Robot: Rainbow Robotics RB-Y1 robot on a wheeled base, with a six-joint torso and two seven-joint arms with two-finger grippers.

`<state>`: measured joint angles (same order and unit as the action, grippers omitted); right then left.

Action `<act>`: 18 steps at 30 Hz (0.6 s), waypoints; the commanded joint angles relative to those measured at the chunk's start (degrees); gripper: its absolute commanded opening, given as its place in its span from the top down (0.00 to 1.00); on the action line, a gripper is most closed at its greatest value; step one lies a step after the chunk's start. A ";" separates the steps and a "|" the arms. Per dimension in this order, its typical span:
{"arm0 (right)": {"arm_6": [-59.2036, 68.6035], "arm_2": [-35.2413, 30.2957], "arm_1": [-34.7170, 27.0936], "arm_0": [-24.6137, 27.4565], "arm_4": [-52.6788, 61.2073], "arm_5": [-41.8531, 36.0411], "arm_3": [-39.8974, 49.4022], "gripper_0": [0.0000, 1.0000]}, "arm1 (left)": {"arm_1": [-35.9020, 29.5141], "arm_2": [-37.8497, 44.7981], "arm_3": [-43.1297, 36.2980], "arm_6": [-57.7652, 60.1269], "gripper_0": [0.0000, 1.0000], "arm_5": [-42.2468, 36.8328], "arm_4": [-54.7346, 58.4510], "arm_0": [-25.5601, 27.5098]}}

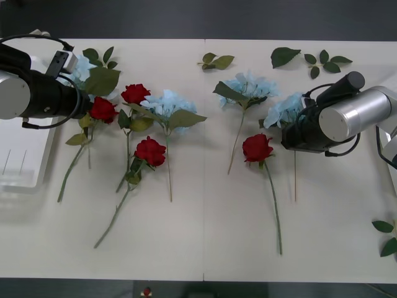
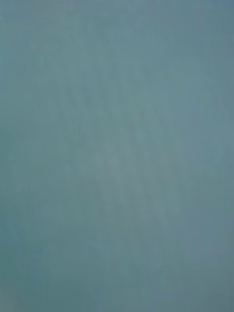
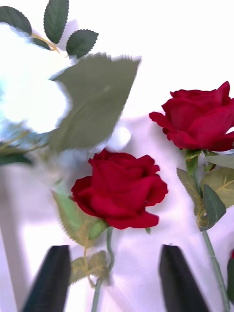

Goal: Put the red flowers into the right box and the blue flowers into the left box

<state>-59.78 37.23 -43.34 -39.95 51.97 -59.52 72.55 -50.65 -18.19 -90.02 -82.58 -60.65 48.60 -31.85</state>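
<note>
My left gripper [image 3: 114, 280], black fingers spread apart, hovers over a deep-red fabric rose [image 3: 119, 195] on the white table [image 1: 205, 236], beside the white plastic left tray [image 1: 18, 161]. Right gripper [image 1: 291, 133] by pale-blue blooms [image 1: 282, 110]; can't tell its grip.

Four deep-red roses [image 1: 150, 151] lie flat on my bench, stems toward six o'clock: three left of centre, one [image 1: 257, 148] right. Pale blue flowers [image 1: 250, 86] spread around twelve o'clock. The left box [image 1: 22, 158], white, sits at nine o'clock.
</note>
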 commanded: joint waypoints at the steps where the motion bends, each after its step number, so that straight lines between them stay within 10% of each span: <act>1: -2.27 -0.75 -2.71 -2.07 1.02 0.02 2.77 1.00 | -0.15 1.05 -1.38 2.68 0.00 -0.17 -1.67 -1.37; 18: -25.74 -17.80 -10.01 6.37 30.64 -0.07 16.66 1.00 | -2.35 1.05 10.04 -5.67 0.00 5.80 1.06 -0.93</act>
<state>-78.80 22.78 -51.42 -35.12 77.93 -59.57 86.22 -50.86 -18.18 -81.16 -84.06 -56.50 48.16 -31.85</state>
